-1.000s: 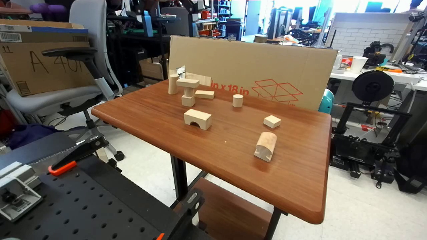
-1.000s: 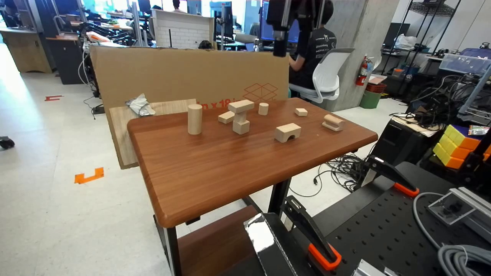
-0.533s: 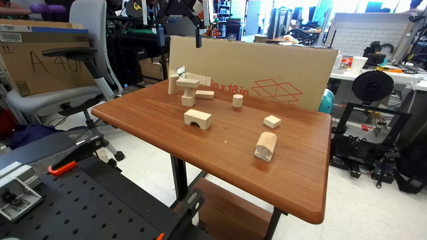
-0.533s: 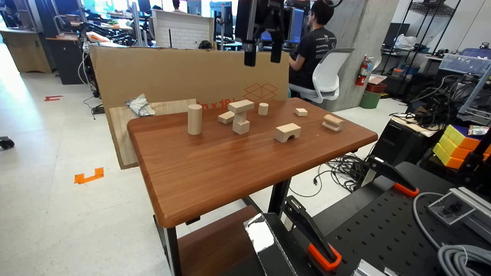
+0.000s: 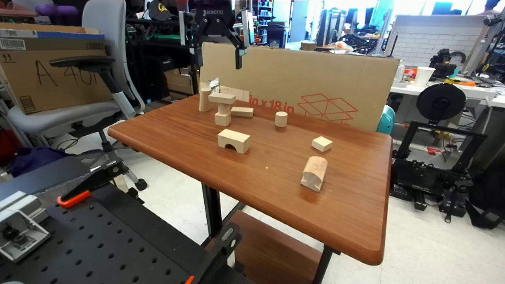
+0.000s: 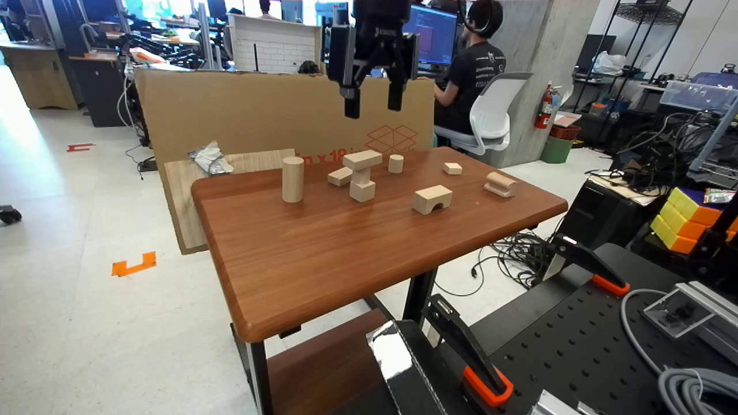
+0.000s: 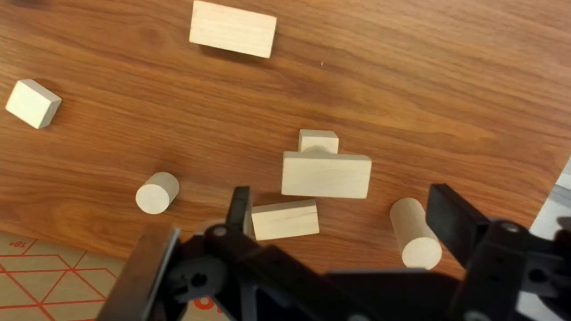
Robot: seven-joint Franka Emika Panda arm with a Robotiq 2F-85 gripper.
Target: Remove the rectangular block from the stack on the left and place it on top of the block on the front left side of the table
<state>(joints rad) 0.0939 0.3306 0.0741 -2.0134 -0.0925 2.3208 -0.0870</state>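
The rectangular block is a plain pale bar lying flat on top of the stack. It also shows in an exterior view and the wrist view. Under it are a short round piece and a cube. The block on the front left side, with its arch cutout, stands apart on the table; it also shows in an exterior view and from above in the wrist view. My gripper is open and empty, above the stack, also seen in an exterior view.
A tall cylinder and a flat bar stand close to the stack. A short cylinder, a small flat block and a round-topped block are elsewhere on the table. A cardboard sheet stands along the table's far edge.
My gripper has come down into fuller view and shifted sideways toward above the stack, its fingers staying apart over the last half second. The blocks have not moved.
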